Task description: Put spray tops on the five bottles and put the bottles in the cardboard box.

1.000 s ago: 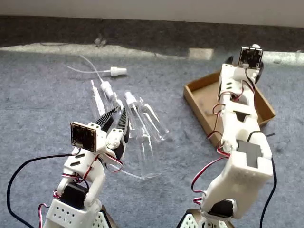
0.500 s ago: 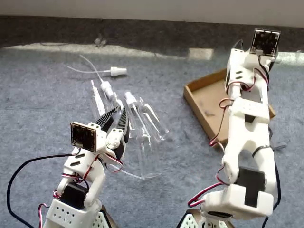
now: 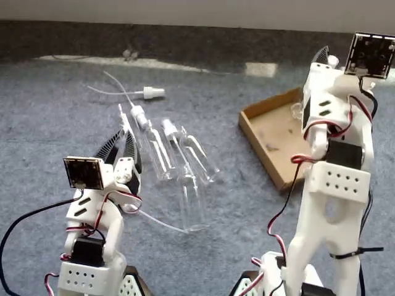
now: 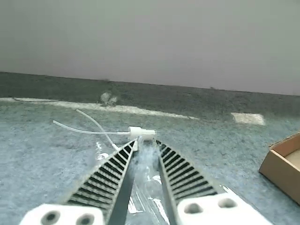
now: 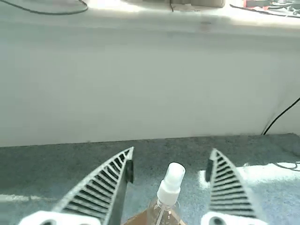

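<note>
High view, grey carpeted surface (image 3: 55, 135), pale wall (image 3: 185, 11) behind, left gripper (image 4: 146, 141) shut and right gripper (image 5: 172, 151) spread.

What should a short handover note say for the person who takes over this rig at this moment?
Left gripper: shut, low over the clear bottles lying in a cluster on the table.
Right gripper: open, raised above the capped bottle, not touching it.
Done: that one bottle, spray top on, is at the cardboard box.
To do: about four bottles on the table; none has its top on yet. One loose spray top lies beyond them. Cap the rest, box all.
</note>
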{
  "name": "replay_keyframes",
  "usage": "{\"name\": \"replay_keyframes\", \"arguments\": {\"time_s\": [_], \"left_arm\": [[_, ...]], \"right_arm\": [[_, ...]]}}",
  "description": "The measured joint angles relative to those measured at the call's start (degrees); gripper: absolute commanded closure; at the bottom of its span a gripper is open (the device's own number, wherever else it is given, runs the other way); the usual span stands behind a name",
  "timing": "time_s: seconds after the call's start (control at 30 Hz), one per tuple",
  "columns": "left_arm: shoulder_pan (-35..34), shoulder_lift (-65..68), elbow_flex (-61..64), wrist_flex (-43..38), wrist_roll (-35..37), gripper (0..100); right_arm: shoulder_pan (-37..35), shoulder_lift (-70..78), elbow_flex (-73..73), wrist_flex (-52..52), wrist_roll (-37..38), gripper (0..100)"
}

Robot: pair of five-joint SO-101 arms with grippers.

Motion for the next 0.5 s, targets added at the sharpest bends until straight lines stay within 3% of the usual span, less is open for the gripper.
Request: {"name": "replay_keyframes", "arguments": {"time_s": [0.33,0.5], "left_arm": [[-0.6,0.0,0.0,0.0,0.0,99],[-5.7,0.0,0.0,0.0,0.0,99]], "right_arm": [[-13.6,-4.6,0.5,20.0,0.2,91.3],[-22.6,-0.2,-3.4,30.6,4.7,91.3]]}}
